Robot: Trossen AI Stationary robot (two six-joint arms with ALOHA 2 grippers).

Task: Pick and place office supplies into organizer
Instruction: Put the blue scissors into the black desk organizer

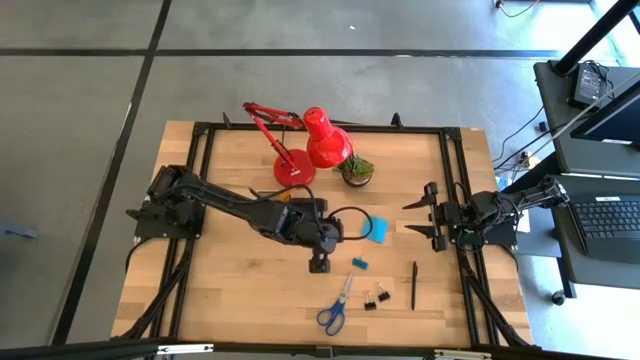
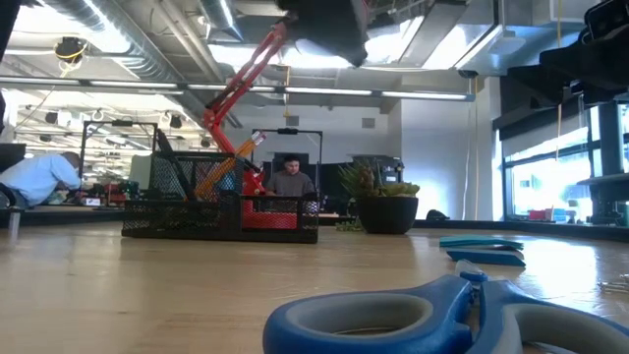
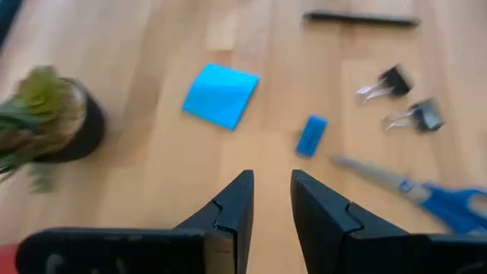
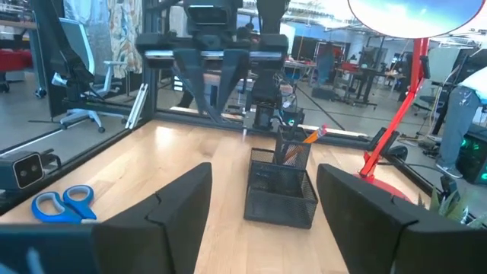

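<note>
My left gripper (image 1: 319,265) (image 3: 270,179) hangs over the middle of the table, slanting down. Its fingers stand a little apart with nothing between them. On the wood beyond its tips lie a small blue eraser (image 3: 310,135), a blue note pad (image 3: 221,93), two black binder clips (image 3: 392,80), blue-handled scissors (image 3: 437,199) and a black pen (image 3: 361,18). The black mesh organizer (image 4: 280,190) stands on the table with an orange pencil in it. My right gripper (image 1: 420,220) waits open at the table's right edge.
A red desk lamp (image 1: 310,150) and a small potted plant (image 1: 356,170) stand at the far middle of the table. The scissors (image 1: 337,305), clips (image 1: 376,297) and pen (image 1: 414,285) lie toward the near edge. People sit in the room beyond.
</note>
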